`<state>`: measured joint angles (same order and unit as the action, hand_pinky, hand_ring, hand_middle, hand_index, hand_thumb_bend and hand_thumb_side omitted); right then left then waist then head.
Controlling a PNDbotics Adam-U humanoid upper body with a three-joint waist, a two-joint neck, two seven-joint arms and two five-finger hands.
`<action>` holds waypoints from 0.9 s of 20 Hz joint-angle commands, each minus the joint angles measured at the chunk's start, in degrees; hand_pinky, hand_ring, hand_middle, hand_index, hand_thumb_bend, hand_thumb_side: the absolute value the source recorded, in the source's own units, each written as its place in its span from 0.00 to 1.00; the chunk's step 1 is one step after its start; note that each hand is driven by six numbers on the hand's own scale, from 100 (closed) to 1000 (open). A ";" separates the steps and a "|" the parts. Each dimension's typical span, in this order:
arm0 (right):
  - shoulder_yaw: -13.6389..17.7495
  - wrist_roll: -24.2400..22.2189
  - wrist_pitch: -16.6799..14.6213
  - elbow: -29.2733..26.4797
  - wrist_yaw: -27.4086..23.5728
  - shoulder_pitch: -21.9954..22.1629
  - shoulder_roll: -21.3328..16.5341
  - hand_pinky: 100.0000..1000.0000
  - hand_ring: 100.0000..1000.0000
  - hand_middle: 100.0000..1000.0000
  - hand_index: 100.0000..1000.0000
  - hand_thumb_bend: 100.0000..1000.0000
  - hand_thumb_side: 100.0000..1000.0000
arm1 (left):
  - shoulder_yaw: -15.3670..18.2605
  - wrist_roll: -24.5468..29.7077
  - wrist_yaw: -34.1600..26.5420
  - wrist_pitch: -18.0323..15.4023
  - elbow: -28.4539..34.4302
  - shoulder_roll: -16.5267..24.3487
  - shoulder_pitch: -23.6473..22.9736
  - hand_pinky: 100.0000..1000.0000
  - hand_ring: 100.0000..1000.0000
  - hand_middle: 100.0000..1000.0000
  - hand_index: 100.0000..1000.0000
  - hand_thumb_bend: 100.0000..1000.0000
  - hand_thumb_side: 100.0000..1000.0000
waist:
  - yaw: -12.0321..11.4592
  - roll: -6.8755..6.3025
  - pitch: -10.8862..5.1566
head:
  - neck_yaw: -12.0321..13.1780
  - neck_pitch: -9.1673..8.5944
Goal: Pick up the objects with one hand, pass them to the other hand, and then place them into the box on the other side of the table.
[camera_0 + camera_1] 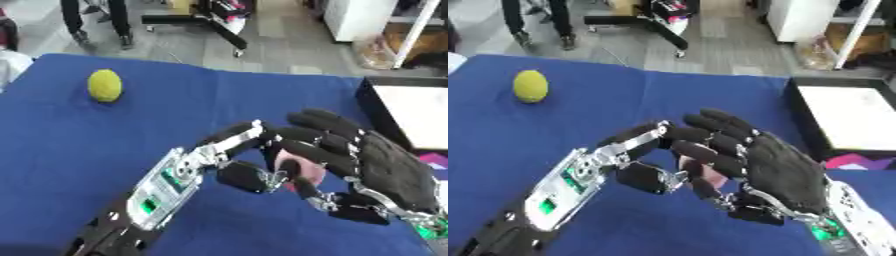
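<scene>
Two hands of mine meet near the middle of the table, both around one small pink object (pixel 293 167). My right hand (pixel 385 170) has its fingers curled over the object from the right; my left hand (pixel 241 150), reaching in from the near left, has its fingers and thumb bent toward it, fingertips touching or almost touching the right hand's. Which hand bears the object I cannot tell. A blue cloth (pixel 70 145) covers the table. At the far right stands a black box (pixel 837 117) with a white inside. Beyond the table lies a grey floor. The pink object is mostly hidden by fingers. A yellow-green ball (pixel 105 85) rests far left, well apart from both hands.
</scene>
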<state>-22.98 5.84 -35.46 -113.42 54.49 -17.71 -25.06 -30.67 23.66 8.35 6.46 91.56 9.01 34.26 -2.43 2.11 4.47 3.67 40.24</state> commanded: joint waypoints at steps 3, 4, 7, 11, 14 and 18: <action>0.38 1.61 1.77 -1.17 0.59 -0.62 -0.26 0.91 0.87 0.72 1.00 0.00 0.00 | 0.30 -0.46 -0.09 0.37 1.69 -0.03 0.79 0.59 0.39 0.29 0.47 0.00 0.18 | 0.04 -0.08 -0.90 | 0.28 -0.07; 0.37 1.88 1.97 -1.17 0.69 -0.53 -0.28 0.91 0.87 0.72 1.00 0.00 0.00 | 0.49 -0.65 0.01 0.37 1.74 -0.03 0.72 0.59 0.39 0.29 0.47 0.00 0.18 | 0.03 -0.07 -0.91 | 0.30 -0.09; 0.29 2.32 2.17 -1.17 1.00 -0.36 -0.34 0.90 0.87 0.76 1.00 0.00 0.00 | 1.13 -1.22 0.44 0.31 1.89 0.03 0.58 0.59 0.39 0.29 0.47 0.00 0.18 | 0.00 -0.06 -0.94 | 0.35 -0.10; 0.30 2.45 1.96 -1.17 1.14 -0.30 -0.33 0.91 0.88 0.81 1.00 0.00 0.00 | 2.16 -2.04 0.61 0.26 2.15 0.33 0.35 0.59 0.39 0.29 0.47 0.00 0.18 | 0.02 -0.06 -1.01 | 0.40 -0.12; 0.18 2.06 1.39 -1.17 1.14 -0.29 -0.37 0.91 0.89 0.85 1.00 0.00 0.00 | 2.57 -2.24 0.59 0.27 2.31 0.73 0.20 0.59 0.39 0.29 0.47 0.00 0.18 | 0.03 -0.07 -1.05 | 0.43 -0.11; 0.09 1.03 0.39 -1.17 0.82 -0.18 -0.31 0.92 0.91 0.92 1.00 0.00 0.00 | 2.96 -2.37 0.70 0.23 2.24 1.05 -0.08 0.59 0.39 0.28 0.47 0.00 0.18 | 0.05 -0.03 -1.09 | 0.51 -0.05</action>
<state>-23.02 7.08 -34.75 -113.42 55.42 -17.54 -25.06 -28.45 21.58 9.00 6.75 92.56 9.30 33.52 -2.43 2.10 4.37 4.01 40.24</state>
